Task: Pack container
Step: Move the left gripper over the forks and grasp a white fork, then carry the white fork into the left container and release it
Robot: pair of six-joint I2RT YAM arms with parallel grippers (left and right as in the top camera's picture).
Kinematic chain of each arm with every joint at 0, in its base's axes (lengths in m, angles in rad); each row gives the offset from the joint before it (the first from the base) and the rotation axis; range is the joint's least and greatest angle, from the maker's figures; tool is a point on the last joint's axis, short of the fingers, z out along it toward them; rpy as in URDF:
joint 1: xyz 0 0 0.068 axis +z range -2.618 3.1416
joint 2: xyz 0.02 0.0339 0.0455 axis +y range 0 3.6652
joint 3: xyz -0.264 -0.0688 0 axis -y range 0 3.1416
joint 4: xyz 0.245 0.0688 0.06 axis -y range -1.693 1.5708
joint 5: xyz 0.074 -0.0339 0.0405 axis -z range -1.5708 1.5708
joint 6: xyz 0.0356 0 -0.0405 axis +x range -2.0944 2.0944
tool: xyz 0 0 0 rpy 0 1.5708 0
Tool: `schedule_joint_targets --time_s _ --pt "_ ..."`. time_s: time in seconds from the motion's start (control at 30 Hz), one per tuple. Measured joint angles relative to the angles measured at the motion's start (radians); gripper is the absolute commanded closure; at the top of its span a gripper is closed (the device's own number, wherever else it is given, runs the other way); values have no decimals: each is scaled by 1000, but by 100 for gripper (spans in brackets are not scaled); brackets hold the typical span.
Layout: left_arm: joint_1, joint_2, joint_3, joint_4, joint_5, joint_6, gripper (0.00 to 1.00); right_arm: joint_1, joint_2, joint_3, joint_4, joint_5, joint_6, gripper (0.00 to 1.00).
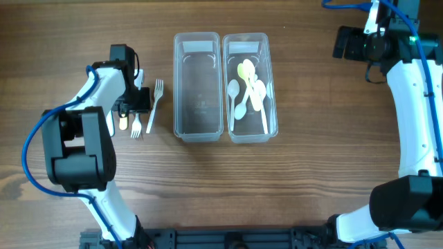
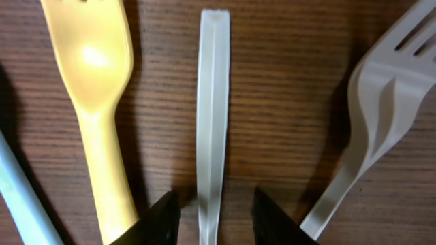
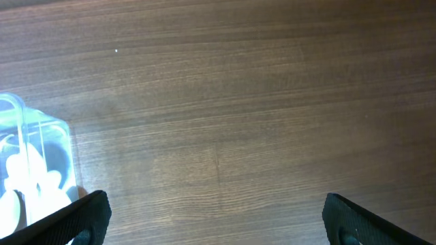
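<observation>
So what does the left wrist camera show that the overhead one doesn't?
Only the left wrist: the left fingers standing either side of a thin white handle, a yellow utensil close beside it. Only the overhead: two clear boxes, the left container empty, the right container holding spoons, plus the right arm. Both: a white fork on the wooden table.

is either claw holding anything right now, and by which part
Nothing is gripped. The left claw straddles the middle of the white handle, with a gap showing on each side. The right claw is open and empty.
</observation>
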Motion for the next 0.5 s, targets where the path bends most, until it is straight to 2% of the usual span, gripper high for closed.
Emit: schedule_joint_targets --time_s 0.13,0.4,0.5 --pt "0 2 1 -2 7 3 96 0 0 0 0 0 0 0" --pt "0 1 4 -14 3 5 96 0 0 0 0 0 0 0" --pt "0 -6 16 -64 -16 3 96 0 0 0 0 0 0 0"
